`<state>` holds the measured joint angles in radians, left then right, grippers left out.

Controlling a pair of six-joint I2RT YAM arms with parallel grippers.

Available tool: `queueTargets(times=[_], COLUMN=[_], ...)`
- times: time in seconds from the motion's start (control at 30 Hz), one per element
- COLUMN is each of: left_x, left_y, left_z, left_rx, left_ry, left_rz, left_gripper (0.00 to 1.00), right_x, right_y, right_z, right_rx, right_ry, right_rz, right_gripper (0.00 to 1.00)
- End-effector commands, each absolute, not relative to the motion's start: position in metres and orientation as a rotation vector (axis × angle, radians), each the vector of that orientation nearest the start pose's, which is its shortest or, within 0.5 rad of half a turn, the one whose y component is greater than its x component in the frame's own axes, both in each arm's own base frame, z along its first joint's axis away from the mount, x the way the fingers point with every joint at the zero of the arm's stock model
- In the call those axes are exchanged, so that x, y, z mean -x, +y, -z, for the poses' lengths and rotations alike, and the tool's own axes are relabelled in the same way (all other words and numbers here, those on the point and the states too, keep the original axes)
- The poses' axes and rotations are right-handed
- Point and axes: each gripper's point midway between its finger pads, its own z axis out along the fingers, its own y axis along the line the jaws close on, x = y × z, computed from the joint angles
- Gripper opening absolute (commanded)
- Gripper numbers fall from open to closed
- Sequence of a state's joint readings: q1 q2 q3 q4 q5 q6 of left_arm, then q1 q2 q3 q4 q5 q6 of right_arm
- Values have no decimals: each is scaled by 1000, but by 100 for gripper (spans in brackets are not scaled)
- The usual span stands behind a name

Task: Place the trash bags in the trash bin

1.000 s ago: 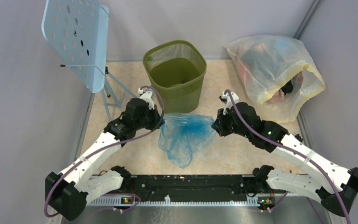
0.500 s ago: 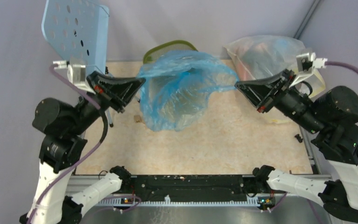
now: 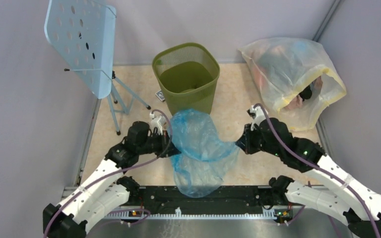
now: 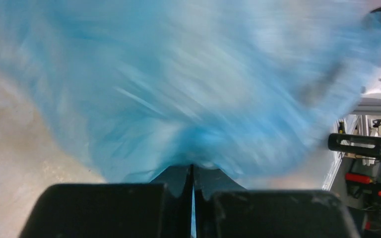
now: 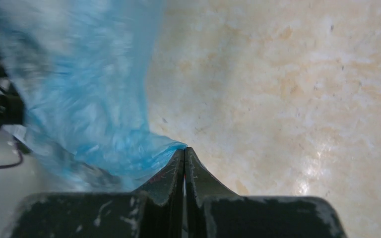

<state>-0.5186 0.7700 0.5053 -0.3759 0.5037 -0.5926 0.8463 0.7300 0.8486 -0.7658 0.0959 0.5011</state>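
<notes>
The light-blue trash bag (image 3: 198, 148) hangs billowed above the table just in front of the olive-green mesh trash bin (image 3: 186, 79), its lower end reaching the black front rail. My left gripper (image 3: 171, 148) is shut on the bag's left edge. My right gripper (image 3: 238, 145) is shut on its right edge. In the left wrist view the blurred bag (image 4: 188, 84) fills the frame above the closed left gripper (image 4: 192, 171). In the right wrist view the bag (image 5: 79, 99) runs left from the closed right gripper (image 5: 184, 151). The bin stands upright with its opening uncovered.
A large yellowish-clear stuffed bag (image 3: 292, 79) lies at the back right. A light-blue perforated panel on a tripod stand (image 3: 82, 44) stands at the back left. A small dark object (image 3: 160, 95) lies left of the bin. Grey walls enclose the table.
Half a second ago both arms held the bag spread high over the bin. Now both have dropped low in front of the bin, and the bag has come down with them.
</notes>
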Motion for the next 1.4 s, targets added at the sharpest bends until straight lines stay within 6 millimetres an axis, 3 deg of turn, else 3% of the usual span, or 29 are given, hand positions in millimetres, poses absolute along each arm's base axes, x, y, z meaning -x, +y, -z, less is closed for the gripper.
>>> queueTargets(times=[0.0,0.17,0.23,0.3,0.37,0.4,0.53,0.6,0.7,0.93,1.03,1.13,1.37], left_x=[-164,-176,-172,-168,-167,-169,-179,-176,-163,-157,-160,-166,-177], left_y=[-223,-209,-204,-209,-216,-220,-226,-227,-232,-224,-222,-220,-216], left_z=[-267,-387,-441,-456,-445,-430,-343,-316,-319,-398,-422,-426,-410], left_rx=[-400,-434,-435,-458,-475,-476,-442,-452,-492,-526,-524,-491,-437], left_ry=[1956,1804,1717,1692,1716,1741,1952,2012,1938,1695,1651,1646,1689], left_rz=[1231,1086,1076,1115,1163,1179,1173,1184,1268,1245,1225,1197,1145], left_gripper=[0,0,0,0,0,0,0,0,0,0,0,0,0], right_x=[-166,-167,-168,-171,-176,-179,-182,-179,-175,-172,-175,-180,-189], right_y=[191,193,195,191,188,187,180,174,164,152,153,156,154], right_z=[-316,-423,-447,-454,-440,-421,-360,-344,-344,-397,-407,-405,-398], right_rx=[310,368,377,358,335,328,293,279,253,234,237,241,221], right_ry=[1952,1753,1709,1695,1728,1771,1902,1935,1922,1773,1749,1753,1748], right_rz=[-798,-840,-849,-832,-792,-760,-682,-664,-655,-683,-677,-659,-612], right_gripper=[0,0,0,0,0,0,0,0,0,0,0,0,0])
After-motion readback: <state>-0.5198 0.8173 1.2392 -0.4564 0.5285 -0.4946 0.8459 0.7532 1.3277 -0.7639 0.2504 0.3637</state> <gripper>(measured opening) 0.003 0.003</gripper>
